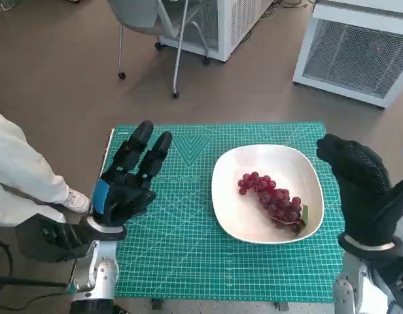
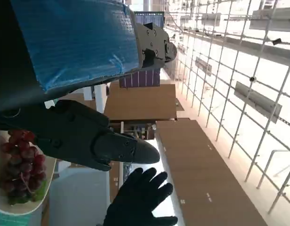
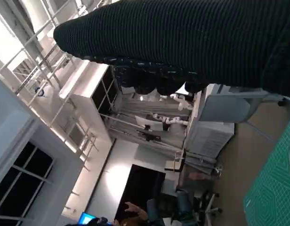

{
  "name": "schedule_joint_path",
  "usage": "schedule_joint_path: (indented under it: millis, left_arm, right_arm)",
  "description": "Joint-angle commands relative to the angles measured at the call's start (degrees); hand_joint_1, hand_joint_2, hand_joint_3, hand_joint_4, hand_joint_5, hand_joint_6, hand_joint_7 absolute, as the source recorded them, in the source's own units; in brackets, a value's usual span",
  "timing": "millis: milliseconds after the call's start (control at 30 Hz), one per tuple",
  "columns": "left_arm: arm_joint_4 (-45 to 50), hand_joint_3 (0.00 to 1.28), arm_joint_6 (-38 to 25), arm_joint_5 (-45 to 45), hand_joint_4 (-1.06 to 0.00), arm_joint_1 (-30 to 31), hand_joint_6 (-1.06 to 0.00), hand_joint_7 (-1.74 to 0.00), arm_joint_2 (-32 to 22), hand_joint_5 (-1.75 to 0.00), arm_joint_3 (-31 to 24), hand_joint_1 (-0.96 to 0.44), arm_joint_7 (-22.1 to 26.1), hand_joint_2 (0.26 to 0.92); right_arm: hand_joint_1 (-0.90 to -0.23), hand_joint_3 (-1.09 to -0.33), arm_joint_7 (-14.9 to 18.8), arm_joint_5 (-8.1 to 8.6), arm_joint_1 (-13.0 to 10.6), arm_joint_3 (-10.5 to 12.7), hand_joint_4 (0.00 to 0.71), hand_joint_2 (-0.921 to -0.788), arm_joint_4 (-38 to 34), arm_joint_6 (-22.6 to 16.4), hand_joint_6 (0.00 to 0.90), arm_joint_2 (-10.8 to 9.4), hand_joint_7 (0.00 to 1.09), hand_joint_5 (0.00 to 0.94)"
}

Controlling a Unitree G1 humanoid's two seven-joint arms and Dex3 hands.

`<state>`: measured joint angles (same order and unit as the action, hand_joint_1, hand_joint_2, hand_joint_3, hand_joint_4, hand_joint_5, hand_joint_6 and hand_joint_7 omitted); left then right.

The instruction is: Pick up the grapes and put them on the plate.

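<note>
**Grapes down on the plate, both hands clear**

Judged to be at the very end of the task: placing step apparently done, nothing left to carry. Found the grapes [image 1: 271,200] lying inside the plate [image 1: 227,171], toward the side nearer the right robot hand [image 1: 360,190] and well apart from the left robot hand [image 1: 128,180]. Saw no contact between either hand and the bunch.

Left robot hand: held above the green mat [image 1: 188,261] on the worktop, off to the plate's far side from the right hand, fingers extended and spread, gripping nothing. Confirmed from the left wrist view, with the black fingers [image 2: 107,143] stretched out bare and the grapes [image 2: 20,160] beyond them on the plate [image 2: 22,202].

Right robot hand: raised just beside the plate's edge, gloved fingers apart, empty; seen also from the left wrist view as a splayed glove [image 2: 140,197]. Showed only as a dark knitted band in its own wrist view, so nothing further learned there.

Next move, as a judgement: little called for beyond drawing both hands back and away, taking care not to brush the plate rim on the right.

Look of the grapes: one small bunch, dark red, round berries packed closely, tapering to one end, a bit of green stem or leaf at the thicker end. Appeared intact, with no loose berries spotted.
</note>
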<state>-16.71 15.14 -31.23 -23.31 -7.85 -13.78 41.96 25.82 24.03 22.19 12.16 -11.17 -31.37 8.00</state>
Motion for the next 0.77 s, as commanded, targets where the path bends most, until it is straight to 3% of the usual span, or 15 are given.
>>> schedule_joint_path:
  millis: [33, 767]
  left_arm:
    - [-0.09, 0.18, 1.62, 1.83, -0.13, 0.81, -0.18, 0.00, -0.01, -0.02, 0.34, -0.53, -0.79, 0.921]
    - [-0.06, 0.21, 1.21, 3.30, -0.14, 1.04, -0.19, -0.01, -0.45, -0.01, 1.75, -0.52, -1.54, 0.921]
  right_arm:
    - [-0.439, -0.539, -0.15, -0.07, -1.09, 0.15, 0.694, -0.921, 0.23, 0.94, 0.383, 0.18, 0.62, 0.002]
    - [-0.438, -0.531, -0.74, -0.22, -1.99, 0.11, 0.694, -0.921, 2.45, 2.75, 0.379, 0.19, 0.63, 0.001]
